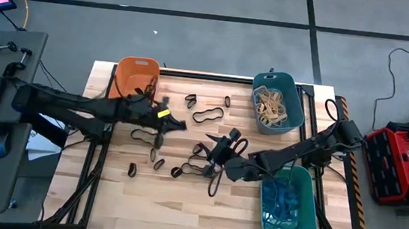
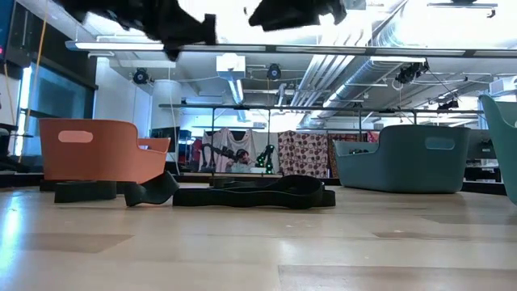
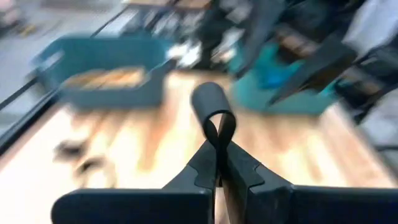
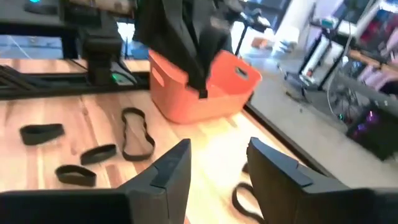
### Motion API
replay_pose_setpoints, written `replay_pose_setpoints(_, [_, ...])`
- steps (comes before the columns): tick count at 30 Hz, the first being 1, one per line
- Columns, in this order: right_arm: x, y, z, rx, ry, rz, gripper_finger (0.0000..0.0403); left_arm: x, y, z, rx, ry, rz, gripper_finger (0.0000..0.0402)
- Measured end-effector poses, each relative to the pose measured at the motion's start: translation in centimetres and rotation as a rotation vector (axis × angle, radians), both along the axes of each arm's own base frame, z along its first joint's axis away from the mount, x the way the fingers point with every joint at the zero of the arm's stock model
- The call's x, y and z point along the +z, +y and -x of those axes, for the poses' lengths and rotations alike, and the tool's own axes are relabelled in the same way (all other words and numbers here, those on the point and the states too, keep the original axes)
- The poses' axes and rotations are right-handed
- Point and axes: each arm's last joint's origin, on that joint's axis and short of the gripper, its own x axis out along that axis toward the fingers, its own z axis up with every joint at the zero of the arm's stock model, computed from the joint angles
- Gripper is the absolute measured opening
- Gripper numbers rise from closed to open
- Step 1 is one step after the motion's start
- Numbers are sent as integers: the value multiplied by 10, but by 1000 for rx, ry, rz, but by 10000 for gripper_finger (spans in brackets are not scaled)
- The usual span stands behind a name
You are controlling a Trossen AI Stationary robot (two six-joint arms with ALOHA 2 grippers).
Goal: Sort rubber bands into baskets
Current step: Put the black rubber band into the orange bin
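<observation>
Wooden table (image 1: 106, 195), left tool (image 3: 217, 177) pinching black rubber band (image 3: 213, 112) loop, right tool (image 4: 219, 163) spread.

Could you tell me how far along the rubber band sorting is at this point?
Partly done. Tan bands already lie in the dark teal basket and blue ones in the green basket; the orange basket looks empty. In hand: the left gripper is shut on a black rubber band, lifted off the table. The right gripper hangs open over the middle. Left: many black bands are scattered on the wood.
</observation>
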Motion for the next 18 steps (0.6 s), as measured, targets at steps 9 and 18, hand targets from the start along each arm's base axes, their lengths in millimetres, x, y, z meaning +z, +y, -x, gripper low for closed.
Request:
replay_pose_setpoints(9, [-10,-16,-1,-20,58,-80,87,35,29,53,363,462,-27,1])
replay_pose_setpoints(18, [-11,-19,-2,-13,69,-84,6,31,70,86,653,767,56,0])
